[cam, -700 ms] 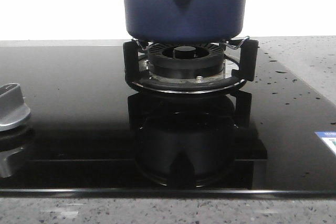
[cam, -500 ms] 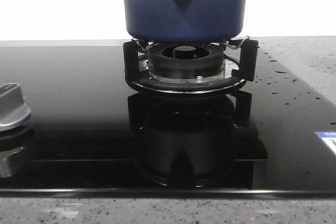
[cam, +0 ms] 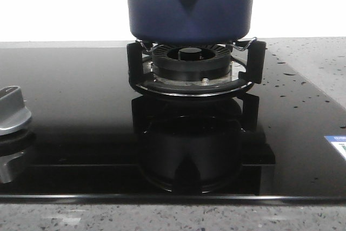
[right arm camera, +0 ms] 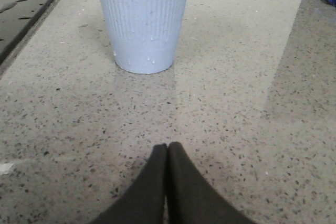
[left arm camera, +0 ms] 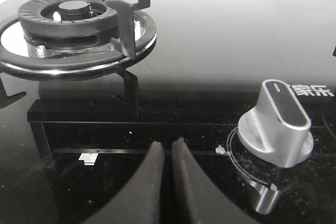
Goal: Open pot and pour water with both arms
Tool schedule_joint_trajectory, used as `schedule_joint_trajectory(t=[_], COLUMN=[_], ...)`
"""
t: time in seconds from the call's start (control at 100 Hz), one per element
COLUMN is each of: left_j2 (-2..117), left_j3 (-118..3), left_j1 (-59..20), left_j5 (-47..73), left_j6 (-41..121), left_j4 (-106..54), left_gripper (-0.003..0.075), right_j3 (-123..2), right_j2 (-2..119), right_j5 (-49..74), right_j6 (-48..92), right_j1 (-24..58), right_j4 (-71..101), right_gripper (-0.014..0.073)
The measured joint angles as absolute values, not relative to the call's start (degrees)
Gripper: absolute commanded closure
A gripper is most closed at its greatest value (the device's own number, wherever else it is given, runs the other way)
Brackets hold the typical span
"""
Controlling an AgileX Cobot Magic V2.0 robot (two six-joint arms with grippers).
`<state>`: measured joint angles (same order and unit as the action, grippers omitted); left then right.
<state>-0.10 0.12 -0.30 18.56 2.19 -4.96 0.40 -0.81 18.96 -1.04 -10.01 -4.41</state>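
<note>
- Nearest in the left wrist view, the left gripper [left arm camera: 167, 182] has its fingers pressed together, holding nothing, low over the black glass hob [left arm camera: 210, 51]. A silver knob [left arm camera: 276, 127] sits just beside it; an empty burner [left arm camera: 73, 22] lies farther off.
- The right gripper [right arm camera: 167, 182] is likewise closed and empty, over the speckled counter [right arm camera: 236, 103], with a pale blue ribbed cup [right arm camera: 143, 19] standing ahead of it, apart from the fingertips.
- Farther back in the front view, the pot [cam: 189, 6] rests on the prongs of a burner stand [cam: 192, 68], near the hob's back edge.
- Progress, as I judge it: nothing is done yet. Neither gripper touches the pot or the cup, so opening and pouring both remain.
- Hidden: the pot's top is cut off by the frame, so any lid, and whether it is on, cannot be told. The cup's rim and contents are also out of view. Neither arm shows in the front view.
</note>
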Motion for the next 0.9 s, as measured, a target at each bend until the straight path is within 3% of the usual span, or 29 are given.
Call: schedule_joint_trajectory(t=[0.33,0.51,0.67,0.9], left_j2=[-0.1,-0.1,-0.1,-0.1], left_j3=[0.12,0.12,0.12,0.12], left_j1=[-0.3,-0.3,-0.3,-0.3], left_j5=[18.56,18.25,14.11,4.11], left_j6=[2.19,2.19,2.19,2.19], left_j4=[-2.71,0.54,0.0,-1.56], left_gripper=[0.0741,0.0741,0.0741,0.0741], right_j3=[0.4,0.4,0.4,0.4], right_j2=[-0.81,-0.81,-0.81,-0.81], right_j5=[18.29,9.64,0.0,1.16], right_j6=[-1.04,-1.04,-1.14,-1.23], right_j1=[-10.01,-10.01,-10.01,-10.01], right_j4=[-5.89,-6.45,4.58,14.91], right_gripper=[0.0659,0.0659,0.0659,0.0659])
